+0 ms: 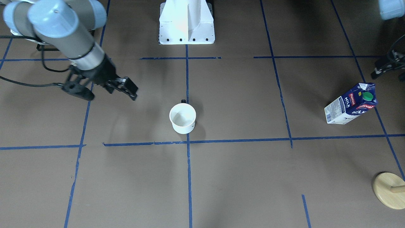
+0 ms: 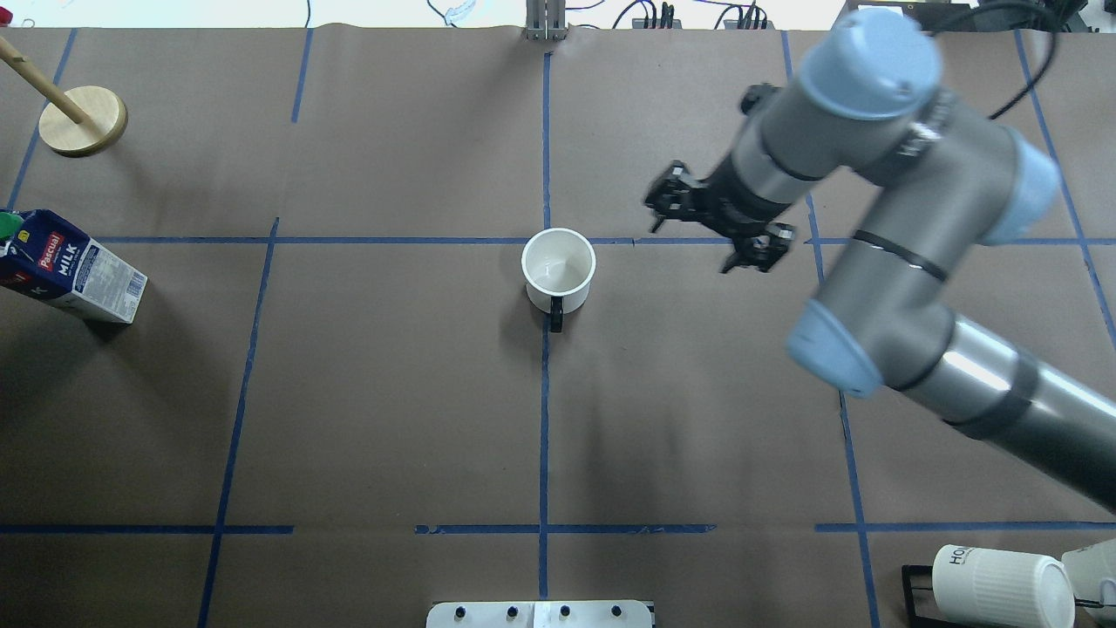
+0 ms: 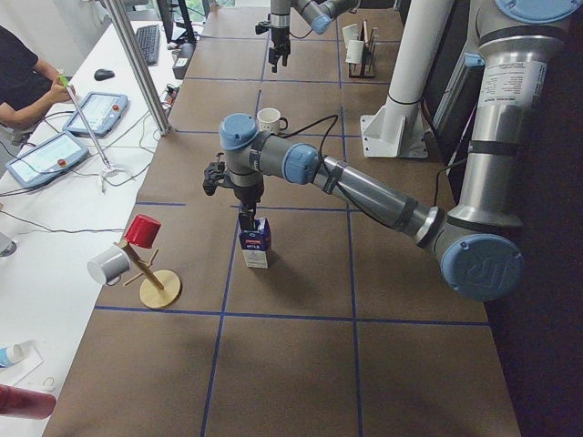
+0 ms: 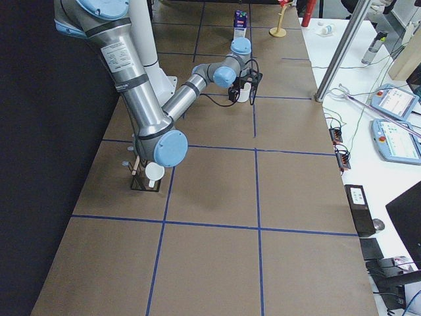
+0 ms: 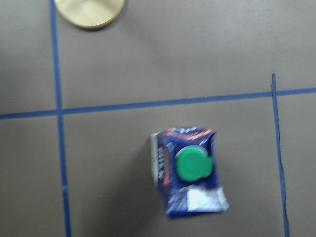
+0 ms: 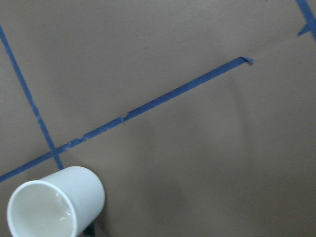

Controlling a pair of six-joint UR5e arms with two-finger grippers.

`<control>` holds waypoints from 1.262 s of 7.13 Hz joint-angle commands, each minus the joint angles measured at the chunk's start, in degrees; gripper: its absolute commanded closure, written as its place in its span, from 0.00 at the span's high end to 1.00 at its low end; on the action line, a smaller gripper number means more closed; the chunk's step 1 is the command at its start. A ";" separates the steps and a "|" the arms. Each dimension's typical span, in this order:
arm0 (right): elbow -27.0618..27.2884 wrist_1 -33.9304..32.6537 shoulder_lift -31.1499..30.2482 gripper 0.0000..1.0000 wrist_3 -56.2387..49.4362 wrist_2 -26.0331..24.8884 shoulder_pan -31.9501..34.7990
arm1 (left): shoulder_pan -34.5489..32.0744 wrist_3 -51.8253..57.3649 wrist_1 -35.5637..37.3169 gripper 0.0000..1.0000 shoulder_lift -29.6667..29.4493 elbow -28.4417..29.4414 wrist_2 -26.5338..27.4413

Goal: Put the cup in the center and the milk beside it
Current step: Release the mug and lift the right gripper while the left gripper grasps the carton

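Right claw [image 2: 711, 225]: wide, empty, beside cup [image 2: 559, 262] at centre [image 1: 188, 142]. Left claw [image 1: 387, 68]: over milk carton [image 1: 351, 106], left bench edge; wide. Milk step: grasp carton, carry beside cup.

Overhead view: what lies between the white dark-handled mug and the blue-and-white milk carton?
No object: from the white dark-handled mug to the blue-and-white gable-top milk carton, the overhead view shows bare brown paper crossed by one blue tape line.
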 commanded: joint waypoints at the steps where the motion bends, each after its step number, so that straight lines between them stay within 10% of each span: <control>1: 2.47 0.08 -3.34 1.00 -2.89 -0.08 0.44 | 4.17 -1.36 -4.55 1.00 -1.68 6.44 0.66; 6: 2.56 0.17 -3.51 1.00 -2.10 -0.62 -0.09 | 7.08 -2.68 -7.66 1.00 -1.94 10.60 0.66; 7: 2.56 0.17 -3.42 1.00 -2.10 -0.62 -0.35 | 7.70 -2.86 -7.57 0.87 -1.94 10.69 0.75; 8: 2.56 0.17 -3.34 1.00 -2.10 -0.62 -0.44 | 7.79 -5.91 -7.66 0.18 -2.55 10.60 0.75; 9: 2.56 0.17 -3.34 1.00 -2.10 -0.62 -0.44 | 7.79 -6.37 -7.57 0.03 -3.16 10.43 0.75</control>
